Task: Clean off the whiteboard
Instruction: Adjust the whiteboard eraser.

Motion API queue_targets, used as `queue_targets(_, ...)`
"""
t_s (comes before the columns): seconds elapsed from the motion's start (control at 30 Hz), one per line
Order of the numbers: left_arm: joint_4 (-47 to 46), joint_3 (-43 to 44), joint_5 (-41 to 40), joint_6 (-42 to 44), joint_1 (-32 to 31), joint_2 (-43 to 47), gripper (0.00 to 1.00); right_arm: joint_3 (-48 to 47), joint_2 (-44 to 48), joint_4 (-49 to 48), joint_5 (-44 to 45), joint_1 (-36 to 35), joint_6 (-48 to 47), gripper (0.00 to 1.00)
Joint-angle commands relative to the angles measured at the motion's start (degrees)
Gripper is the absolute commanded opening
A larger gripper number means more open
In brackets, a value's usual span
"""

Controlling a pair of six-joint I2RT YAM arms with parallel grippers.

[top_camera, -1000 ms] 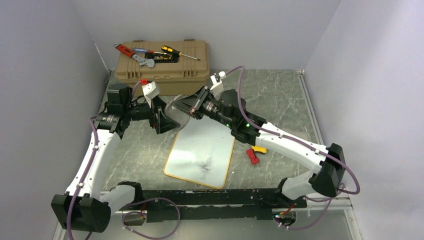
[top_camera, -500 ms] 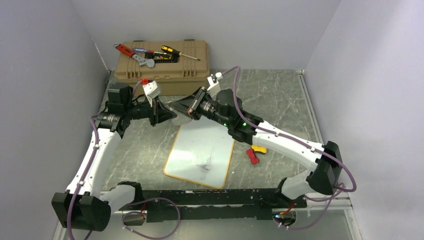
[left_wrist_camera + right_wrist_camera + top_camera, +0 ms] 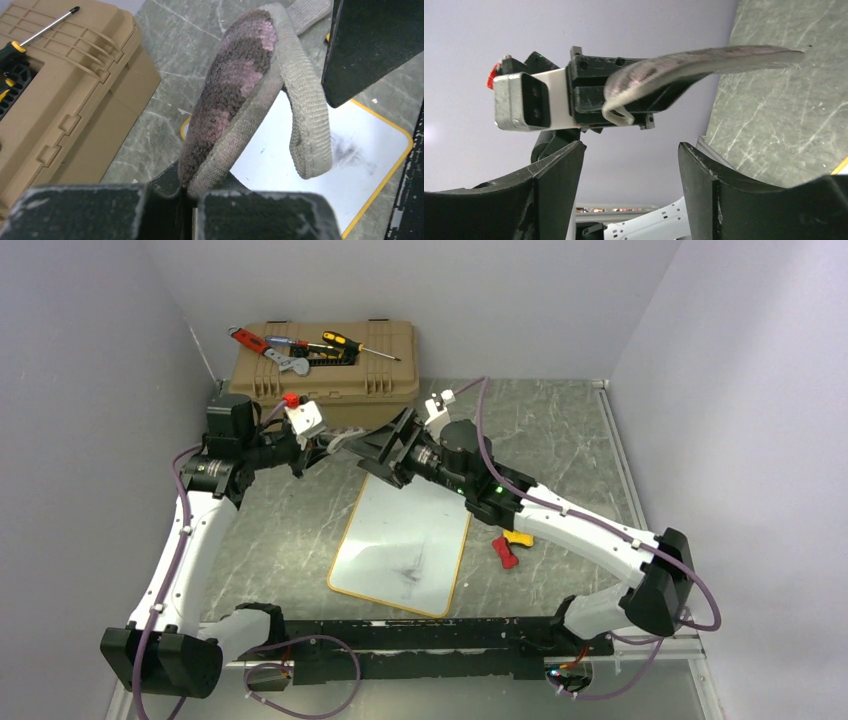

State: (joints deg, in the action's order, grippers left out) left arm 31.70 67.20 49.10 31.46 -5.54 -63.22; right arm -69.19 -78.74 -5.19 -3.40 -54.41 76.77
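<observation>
Presently, a cloth (image 3: pixel 235 95) is clamped in the left gripper (image 3: pixel 192 200); the right gripper (image 3: pixel 629 150) is held wide, empty. The whiteboard (image 3: pixel 405 540) is judged stiff, slippery, best steadied at its edge.

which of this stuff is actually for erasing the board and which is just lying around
For the job:
- whiteboard, with a faint smudge on it
- grey and pink cloth

Just lying about:
- tan toolbox
- screwdrivers and wrench on its lid
- two small bone-shaped things, one red and one yellow, beside the board
</observation>
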Motion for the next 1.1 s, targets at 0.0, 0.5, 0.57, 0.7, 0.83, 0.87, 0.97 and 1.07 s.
queue_targets(0.0, 1.0, -0.1, -1.3, 5.7, 0.0, 1.3, 0.00, -7.0, -2.9, -1.2, -0.3, -0.3, -0.7, 0.74)
queue_targets(0.5, 4.0, -1.6, -0.7, 10.4, -0.8, 2.0, 0.00, -10.8, -11.8, -3.6, 6.4, -0.1, 8.4, 0.51)
queue_targets(0.57, 4.7, -2.0, -1.0, 11.6, -1.0, 2.0, 0.00, -11.2, -12.7, -4.3, 5.9, -0.1, 8.5, 0.49)
queue_targets(0.7, 5.6, -3.2, -2.0, 13.8, -1.4, 2.3, 0.00, -10.3, -12.8, -4.1, 5.4, -0.1, 8.6, 0.54)
queue_targets(0.83, 5.8, -3.3, -1.7, 14.4, -1.6, 2.3, 0.00, -8.1, -12.5, -4.5, 4.9, 0.0, 10.1, 0.54)
queue_targets(0.87, 5.8, -3.4, -1.7, 14.6, -1.7, 2.4, 0.00, -7.7, -12.4, -4.8, 4.8, 0.0, 10.1, 0.53)
queue_targets(0.97, 6.4, -3.1, -1.9, 14.6, -1.8, 2.2, 0.00, -7.8, -12.3, -3.7, 4.7, 0.1, 9.2, 0.21)
queue_targets(1.07, 6.0, -2.9, -2.1, 12.6, -1.8, 2.0, 0.03, -5.9, -10.5, -1.1, 5.0, 0.8, 8.6, 0.00)
